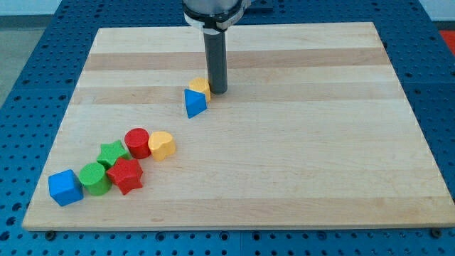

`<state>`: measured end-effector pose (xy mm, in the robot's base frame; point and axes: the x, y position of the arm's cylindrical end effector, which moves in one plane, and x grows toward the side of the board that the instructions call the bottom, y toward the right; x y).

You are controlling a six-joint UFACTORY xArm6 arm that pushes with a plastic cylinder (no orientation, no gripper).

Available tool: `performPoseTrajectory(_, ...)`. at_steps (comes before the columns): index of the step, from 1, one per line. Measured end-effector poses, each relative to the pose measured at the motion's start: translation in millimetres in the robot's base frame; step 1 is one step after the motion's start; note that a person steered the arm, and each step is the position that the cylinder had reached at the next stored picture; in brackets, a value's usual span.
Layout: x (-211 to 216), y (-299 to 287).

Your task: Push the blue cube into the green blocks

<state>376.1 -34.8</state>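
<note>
The blue cube sits at the view's bottom left of the wooden board, touching a green cylinder on its right. A green star lies just above and right of that cylinder. My tip is far from them, in the upper middle of the board, touching the right side of a yellow block, with a blue triangular block just below the yellow one.
A red star-shaped block, a red cylinder and a yellow heart-shaped block are packed against the green blocks on their right. The board's left and bottom edges lie close to the blue cube.
</note>
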Motion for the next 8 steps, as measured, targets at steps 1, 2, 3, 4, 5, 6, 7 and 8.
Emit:
performPoseTrajectory(1,-0.7,-7.2)
performPoseTrajectory(2,-0.7,-10.4)
performPoseTrajectory(3,-0.7,1.2)
performPoseTrajectory(4,-0.7,34.7)
performPoseTrajectory(5,3.8,69.8)
performPoseTrajectory(6,25.6,89.4)
performPoseTrajectory(7,53.3,91.8)
performPoseTrajectory(8,87.3,91.8)
